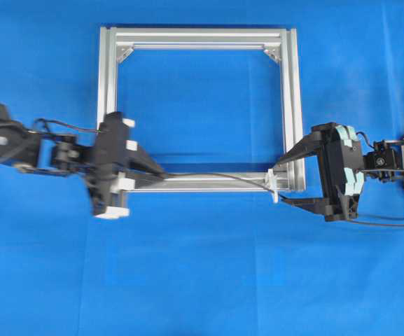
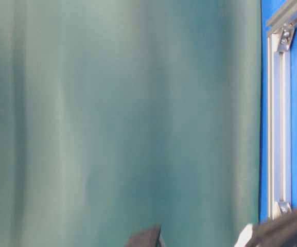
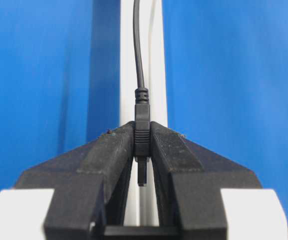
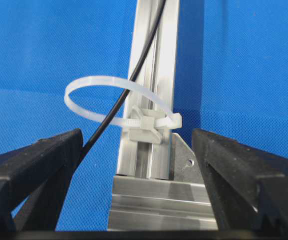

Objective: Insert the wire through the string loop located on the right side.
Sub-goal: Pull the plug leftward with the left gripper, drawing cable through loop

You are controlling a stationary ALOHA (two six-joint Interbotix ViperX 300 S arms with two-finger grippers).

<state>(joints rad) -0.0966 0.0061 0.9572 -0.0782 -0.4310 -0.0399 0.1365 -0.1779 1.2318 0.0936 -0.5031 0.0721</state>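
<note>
Wire [image 1: 216,176] lengthwise along frame rail [image 1: 209,183]

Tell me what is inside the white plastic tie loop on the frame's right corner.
The thin black wire passes through the white plastic tie loop; blue table shows through the remaining opening. Where the wire continues below is hidden by the left pincer.

table-level view: a blurred teal surface [image 2: 122,118] fills most of it; the aluminium frame [image 2: 281,123] is cut off at the right edge.
</note>
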